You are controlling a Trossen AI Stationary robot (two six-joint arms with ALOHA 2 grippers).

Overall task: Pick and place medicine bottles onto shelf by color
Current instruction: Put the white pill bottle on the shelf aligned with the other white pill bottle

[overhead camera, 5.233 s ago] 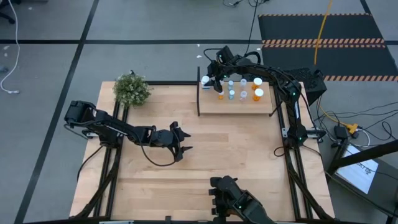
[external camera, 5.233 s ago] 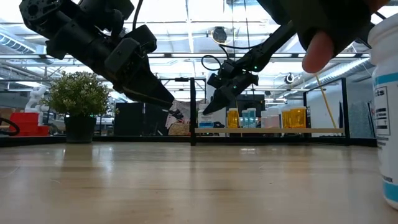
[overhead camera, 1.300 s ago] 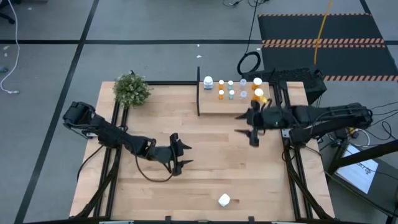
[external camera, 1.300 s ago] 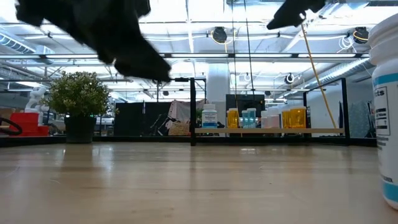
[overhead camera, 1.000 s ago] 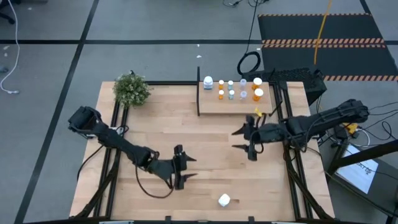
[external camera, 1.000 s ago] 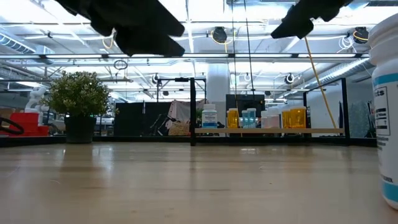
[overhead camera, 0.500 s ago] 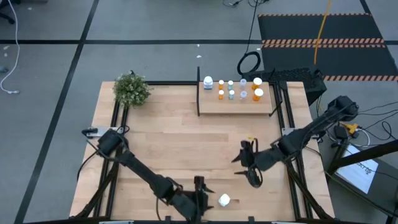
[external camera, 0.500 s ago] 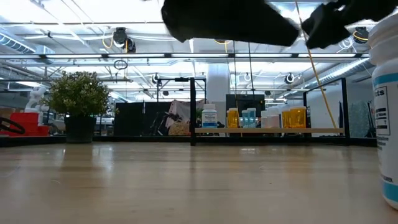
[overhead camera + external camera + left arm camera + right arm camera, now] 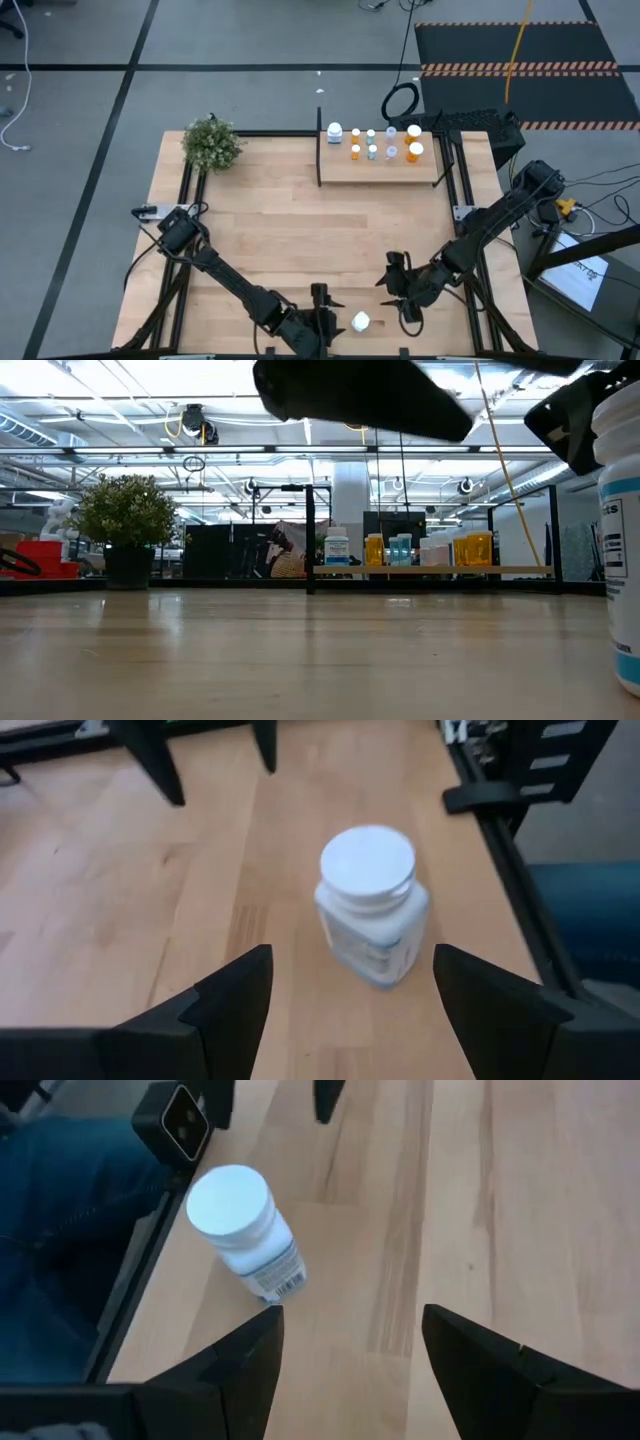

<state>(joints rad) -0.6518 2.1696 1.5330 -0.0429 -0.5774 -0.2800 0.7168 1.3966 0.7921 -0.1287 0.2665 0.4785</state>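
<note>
Down at the near edge of the table the left gripper (image 9: 322, 318) hangs with its fingers spread wide and nothing between them, the lone white bottle (image 9: 360, 322) standing upright just beside it; from the wrist that white bottle (image 9: 372, 905) sits squarely ahead of the gap. To my eye the grab belongs to this arm: it should come down straight so the fingers pass either side of the body below the cap, since a clip on the cap could topple it off the edge. Just past the bottle, the right gripper (image 9: 405, 297) also stands wide and empty; I'd keep it clear. Far across on the right, the shelf (image 9: 380, 170) already carries a white bottle at its left end, then orange ones and small pale ones along its back edge.
</note>
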